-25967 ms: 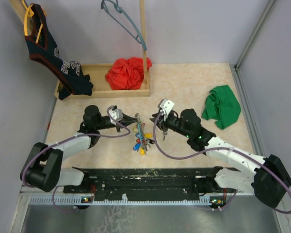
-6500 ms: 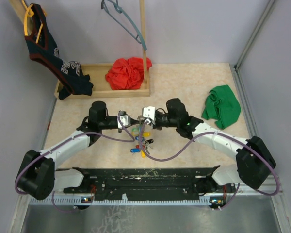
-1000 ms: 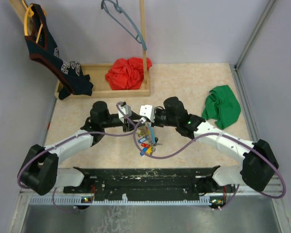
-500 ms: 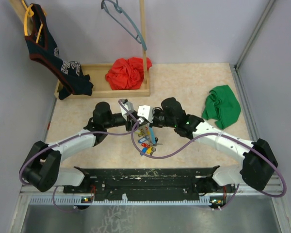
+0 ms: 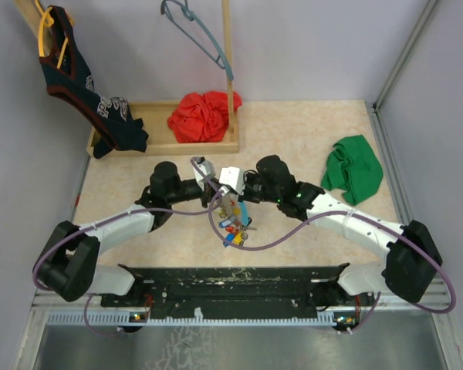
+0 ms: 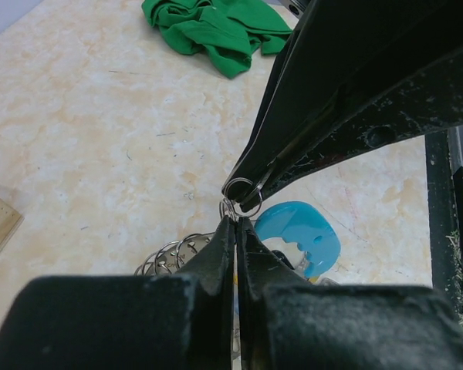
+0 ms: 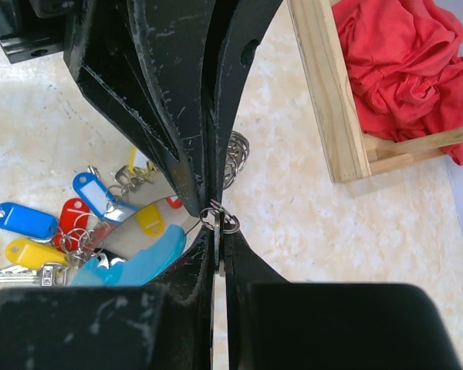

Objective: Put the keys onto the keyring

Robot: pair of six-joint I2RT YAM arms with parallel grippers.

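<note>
Lettering shows in white on the dark jersey (image 5: 100,104) draped at the back left, too small for me to read. The label windows on the coloured tags of the keys (image 7: 92,193) give me nothing legible either.

The left jaws are clenched. The right jaws meet them tip to tip and are clamped on a small split ring (image 6: 244,197) well above the worktop (image 5: 293,146). I cannot tell whether the left pair grips that ring or only touches it.

The keys hang bunched directly beneath, and the keyring (image 6: 299,235) sits among them with its light-blue section showing.

Bare worktop runs from below the bunch to the green cloth (image 5: 353,168) on the right. It also reaches back to the wooden tray (image 5: 162,145) holding the red cloth (image 5: 203,116). Grey walls (image 5: 447,116) close both sides, and the black rail (image 5: 231,281) bounds the near edge, close to the keys.
</note>
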